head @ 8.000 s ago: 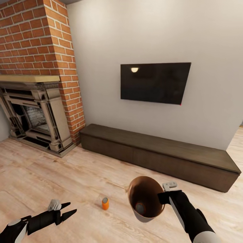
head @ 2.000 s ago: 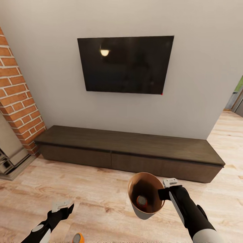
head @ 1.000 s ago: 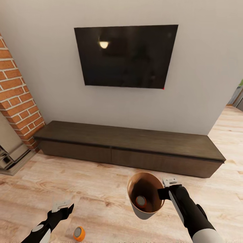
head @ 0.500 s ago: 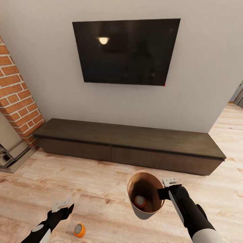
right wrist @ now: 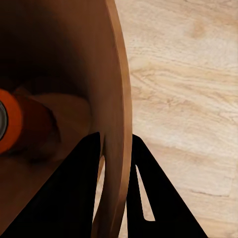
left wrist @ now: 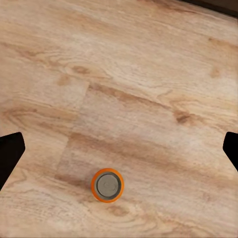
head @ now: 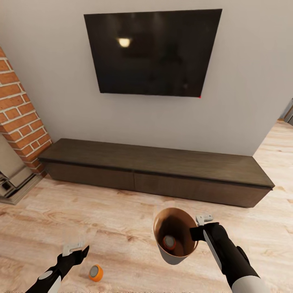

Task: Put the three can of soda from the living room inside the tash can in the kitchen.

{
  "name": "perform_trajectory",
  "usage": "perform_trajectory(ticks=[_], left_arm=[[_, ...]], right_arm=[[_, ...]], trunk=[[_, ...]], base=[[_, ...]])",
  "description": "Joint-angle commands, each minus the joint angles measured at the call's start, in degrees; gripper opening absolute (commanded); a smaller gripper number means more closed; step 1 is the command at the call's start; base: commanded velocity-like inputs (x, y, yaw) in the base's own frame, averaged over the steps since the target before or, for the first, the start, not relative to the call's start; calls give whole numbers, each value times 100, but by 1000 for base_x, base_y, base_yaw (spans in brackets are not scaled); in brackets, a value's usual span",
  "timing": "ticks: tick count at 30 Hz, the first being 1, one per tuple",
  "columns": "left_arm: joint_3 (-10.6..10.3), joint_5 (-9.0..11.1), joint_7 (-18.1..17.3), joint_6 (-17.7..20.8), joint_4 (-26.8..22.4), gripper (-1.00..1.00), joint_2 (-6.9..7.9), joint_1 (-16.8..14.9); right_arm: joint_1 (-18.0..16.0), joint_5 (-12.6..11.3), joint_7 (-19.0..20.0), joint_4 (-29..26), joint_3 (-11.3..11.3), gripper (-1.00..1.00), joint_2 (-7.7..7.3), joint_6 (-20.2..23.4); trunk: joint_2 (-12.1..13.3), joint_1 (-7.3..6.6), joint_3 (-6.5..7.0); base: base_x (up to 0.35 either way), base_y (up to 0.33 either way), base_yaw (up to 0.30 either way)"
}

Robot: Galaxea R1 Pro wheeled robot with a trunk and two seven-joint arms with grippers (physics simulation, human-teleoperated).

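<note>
Rolled closer: orange soda can (head: 95, 272) beneath wide-spread left fingers (head: 75, 249); right fingers (head: 197, 233) clamping trash can (head: 176, 236) rim, pickup next.

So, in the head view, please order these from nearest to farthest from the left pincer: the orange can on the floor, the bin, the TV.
1. Orange can on the floor: standing just beside the left pincer, on its right.
2. Bin: farther right, held at its rim by the right pincer.
3. TV: farthest, up on the wall ahead.
</note>
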Motion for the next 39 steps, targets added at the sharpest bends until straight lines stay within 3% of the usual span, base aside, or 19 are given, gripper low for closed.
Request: perform_trajectory(ticks=[1, 23, 39], left_arm=[[0, 0, 0, 0, 0, 100, 0, 0], [0, 0, 0, 0, 0, 100, 4, 0], [0, 0, 0, 0, -1, 100, 6, 0]], right_arm=[[-3, -76, 27, -3, 0, -100, 1, 1], [-3, -76, 27, -3, 0, -100, 1, 1], [-3, -77, 27, -3, 0, -100, 1, 1]], trunk=[[-42, 22, -27], [-924, 505, -627], [-924, 505, -776]], base=[[0, 0, 0], [0, 0, 0], [0, 0, 0]])
